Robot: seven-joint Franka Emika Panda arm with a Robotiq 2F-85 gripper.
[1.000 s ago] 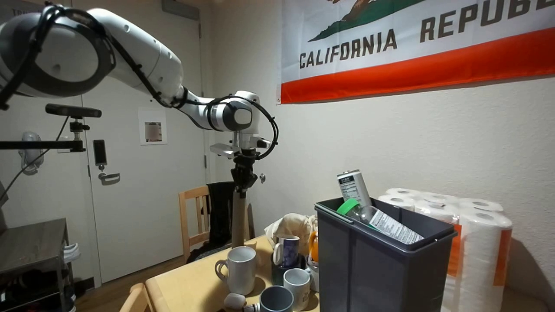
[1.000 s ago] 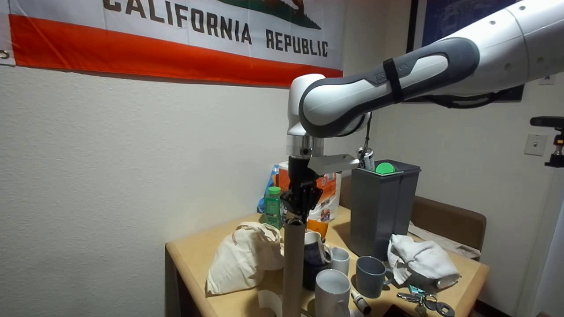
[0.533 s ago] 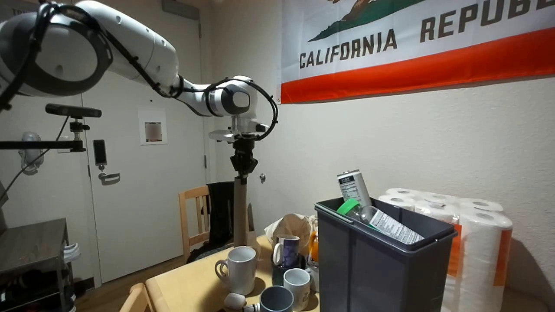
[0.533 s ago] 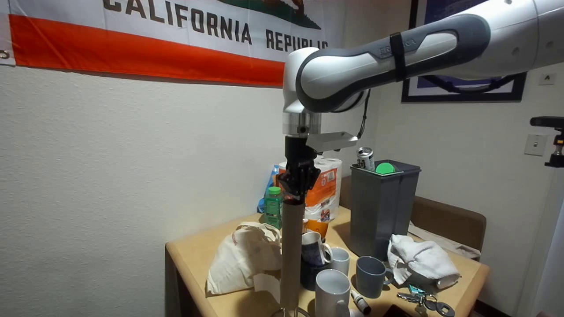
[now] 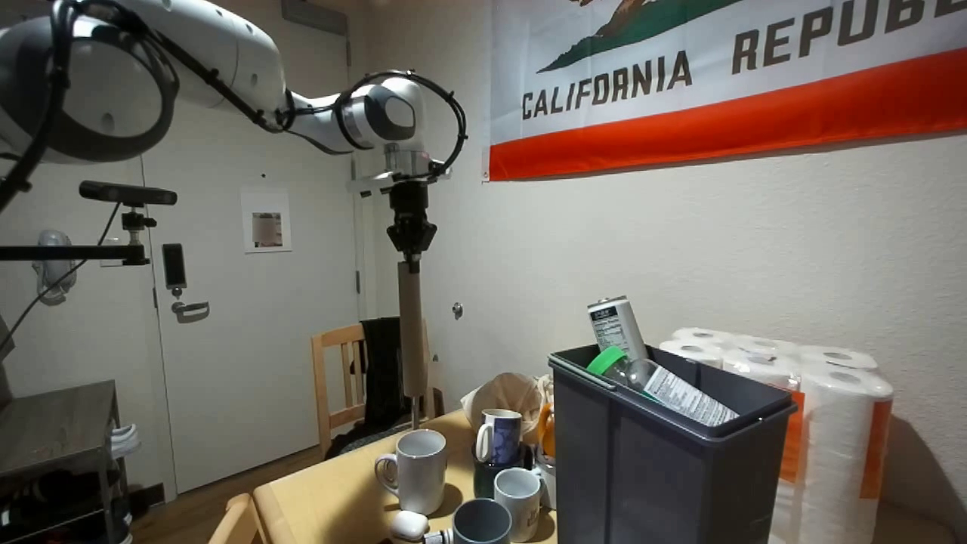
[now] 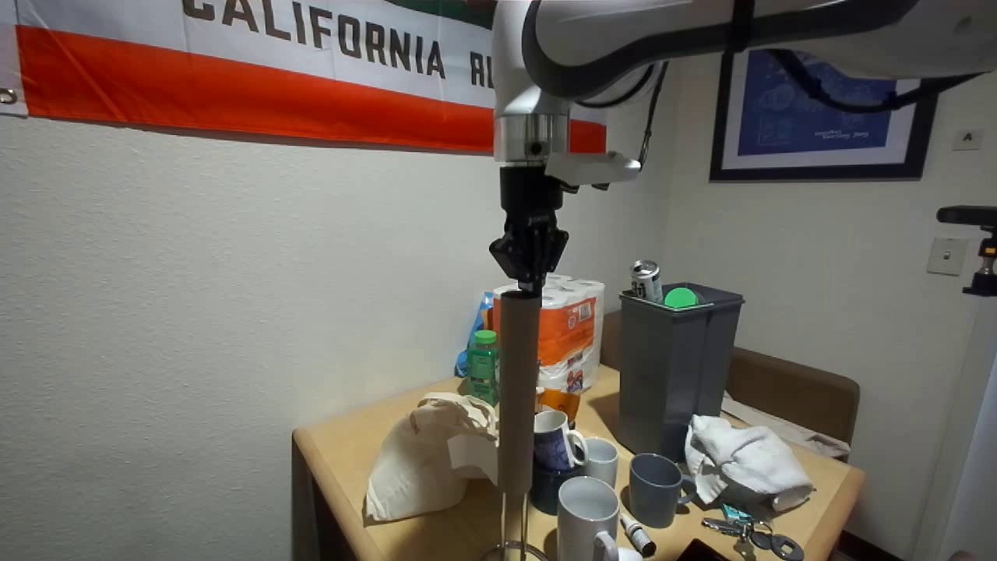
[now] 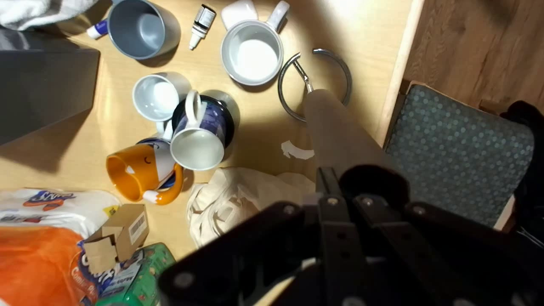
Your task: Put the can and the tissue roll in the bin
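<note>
Wrist view: tissue roll (image 7: 343, 135) (rim) btwn jaws.

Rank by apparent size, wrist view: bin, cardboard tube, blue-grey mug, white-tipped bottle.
1. Bin, cropped by the frame, and cardboard tube, its open end close to the camera: too unsure to rank against each other.
2. Blue-grey mug.
3. White-tipped bottle.

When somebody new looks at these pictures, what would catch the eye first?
Likely the long cardboard tube, held nearly upright by the gripper above a metal ring base. Next, the big California flag on the wall, then the dark bin on the table, a can poking out of its top.
</note>
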